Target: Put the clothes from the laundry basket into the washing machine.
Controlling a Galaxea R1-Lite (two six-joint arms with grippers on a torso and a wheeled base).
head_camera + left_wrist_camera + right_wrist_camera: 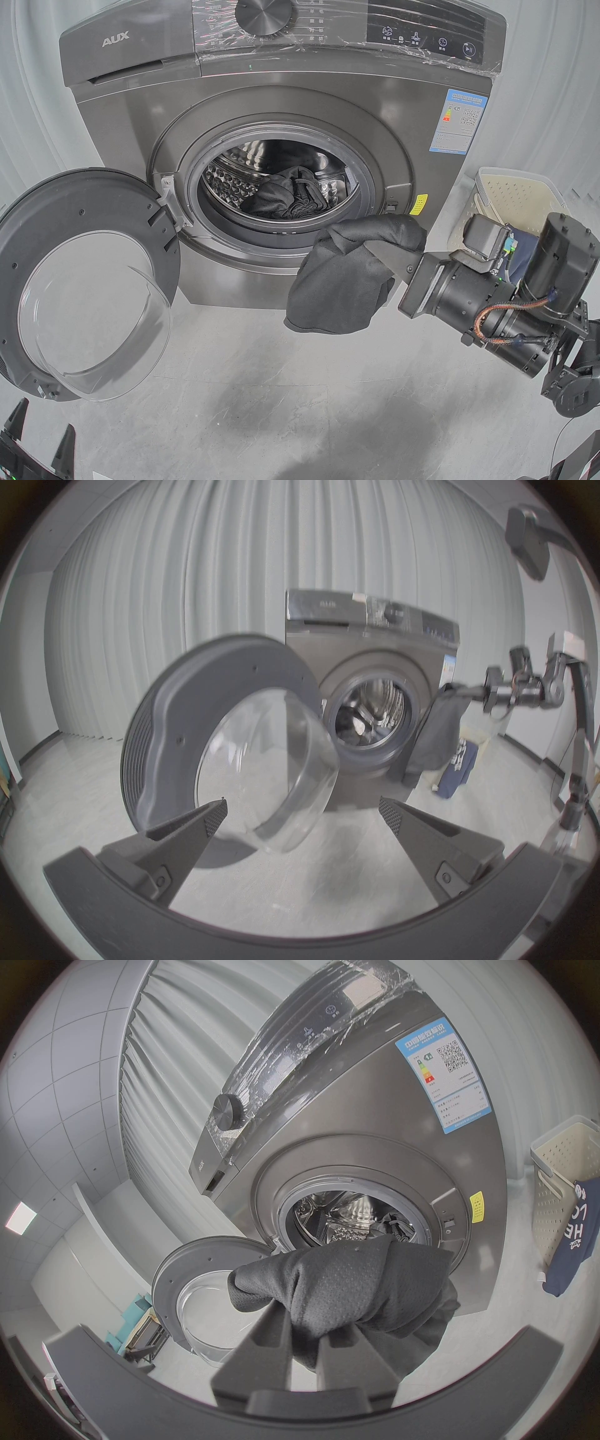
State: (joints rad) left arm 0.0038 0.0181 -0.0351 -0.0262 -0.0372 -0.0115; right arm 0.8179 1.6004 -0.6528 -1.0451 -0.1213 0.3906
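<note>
**Black garment held at the washer's mouth**

Your right claw (306, 1335) is clenched on a black garment (340, 281). It hangs at centre right of the head view, just below and right of the washer's (350, 94) open drum (228, 184). More dark clothes (287, 197) lie inside the drum at centre frame. The door (81, 206) stands swung wide at left. The basket (519, 194) sits at right beside the washer, with a navy garment (572, 1241) draped over its rim. Your left claw (302, 806), at lower left, is released, fingers spread.

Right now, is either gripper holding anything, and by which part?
The right gripper pinches the dark grey garment by a bunched upper fold; the rest hangs. The left gripper holds nothing.
</note>
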